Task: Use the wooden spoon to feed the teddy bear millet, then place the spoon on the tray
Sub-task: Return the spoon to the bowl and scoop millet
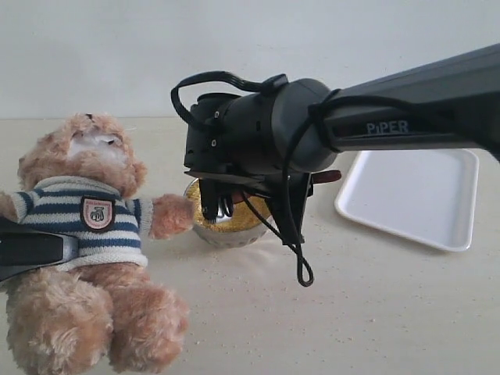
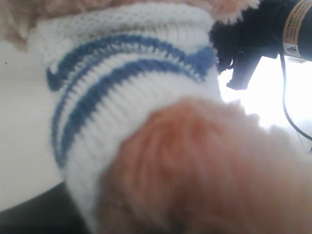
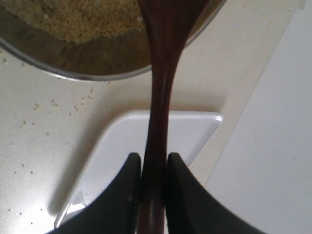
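The teddy bear (image 1: 86, 211) sits at the left, facing forward in its striped shirt (image 2: 122, 87). My left gripper (image 1: 47, 248) comes in from the left edge and is shut on the bear's side; one of its fingers is hidden by fur in the left wrist view. The metal bowl (image 1: 226, 233) of millet (image 1: 251, 216) stands by the bear's paw. Over it my right gripper (image 1: 219, 205) is shut on the wooden spoon (image 3: 163, 73) by the handle, fingers (image 3: 127, 168) on both sides. The spoon's front end reaches over the bowl (image 3: 97, 73) and millet (image 3: 83, 19). The tray (image 1: 414, 195) lies at the right.
Stray millet grains (image 1: 234, 289) speckle the tabletop around the bowl and toward the front. The right arm (image 1: 406, 109) and its hanging cable (image 1: 301, 266) span the middle, just above the bowl. A white wall closes the back.
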Motion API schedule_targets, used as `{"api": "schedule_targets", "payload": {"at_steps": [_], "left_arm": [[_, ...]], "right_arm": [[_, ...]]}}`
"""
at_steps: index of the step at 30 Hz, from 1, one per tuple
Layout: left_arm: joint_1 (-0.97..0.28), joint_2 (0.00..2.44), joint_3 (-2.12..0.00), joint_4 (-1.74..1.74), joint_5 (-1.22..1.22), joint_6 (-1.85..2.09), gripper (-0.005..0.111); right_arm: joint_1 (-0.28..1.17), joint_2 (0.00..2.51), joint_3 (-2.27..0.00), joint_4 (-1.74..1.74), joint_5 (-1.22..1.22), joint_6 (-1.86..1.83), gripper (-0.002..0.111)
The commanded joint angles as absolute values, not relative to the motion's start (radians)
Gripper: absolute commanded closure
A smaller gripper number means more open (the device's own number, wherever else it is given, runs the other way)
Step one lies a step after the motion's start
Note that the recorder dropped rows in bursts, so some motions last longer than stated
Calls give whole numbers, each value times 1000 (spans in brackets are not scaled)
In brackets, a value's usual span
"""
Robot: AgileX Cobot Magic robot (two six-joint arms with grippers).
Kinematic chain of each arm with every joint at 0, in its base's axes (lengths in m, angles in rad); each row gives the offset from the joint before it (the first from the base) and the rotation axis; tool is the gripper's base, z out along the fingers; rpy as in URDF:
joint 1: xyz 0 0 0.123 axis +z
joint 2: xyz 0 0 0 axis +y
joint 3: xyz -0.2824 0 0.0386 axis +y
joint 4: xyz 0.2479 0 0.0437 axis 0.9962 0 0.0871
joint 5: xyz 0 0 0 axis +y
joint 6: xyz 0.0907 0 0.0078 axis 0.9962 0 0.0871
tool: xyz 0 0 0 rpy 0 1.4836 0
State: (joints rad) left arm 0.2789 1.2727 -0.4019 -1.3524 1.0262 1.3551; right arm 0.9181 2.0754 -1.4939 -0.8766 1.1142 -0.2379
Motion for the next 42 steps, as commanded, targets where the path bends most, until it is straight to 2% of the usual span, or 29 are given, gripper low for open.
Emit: {"api": "schedule_targets", "payload": {"at_steps": [1,7,19,42], "left_arm": [[283,1266,-402,-1364,1069,1350,102],[283,1266,-402,-1364,1072,1354,102],[283,1266,-402,-1364,1072,1354,102],[283,1266,-402,-1364,1072,1354,102]], "right_arm": [[912,2104,-1489,-886,1109,-236,108],[912,2121,-1493,-883,1100,-231,108],[912,2121,-1616,-626,1128,-283,108],[905,2117,-1618,-493,1184,-348,108]]}}
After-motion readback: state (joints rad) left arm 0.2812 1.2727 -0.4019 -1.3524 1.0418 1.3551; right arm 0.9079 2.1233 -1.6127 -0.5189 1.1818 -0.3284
